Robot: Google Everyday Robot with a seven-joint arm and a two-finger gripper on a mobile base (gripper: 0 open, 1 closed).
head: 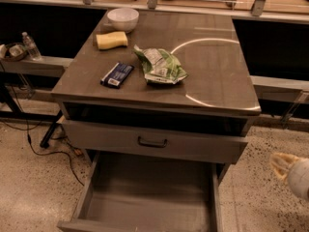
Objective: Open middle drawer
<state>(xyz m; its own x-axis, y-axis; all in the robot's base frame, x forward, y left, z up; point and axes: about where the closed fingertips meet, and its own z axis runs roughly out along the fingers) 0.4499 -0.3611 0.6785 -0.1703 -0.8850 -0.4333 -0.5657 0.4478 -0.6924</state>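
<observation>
The top drawer (154, 141) is a wide grey front with a small dark bail handle (152, 142) at its centre, under a dark gap below the cabinet top (217, 71). Its front seems to stand slightly forward of the cabinet. Below it the middle drawer (145, 197) is pulled far out and looks empty inside. My gripper (282, 164) is at the right edge of the view, low over the floor. It is to the right of the cabinet and apart from both drawers. Only its tan tip and a white part of the arm show.
On the cabinet top lie a white bowl (122, 18), a yellow sponge (111, 39), a blue packet (117, 74) and a green chip bag (159, 66). A water bottle (31, 46) stands on a ledge at the left. Cables (43, 151) lie on the speckled floor.
</observation>
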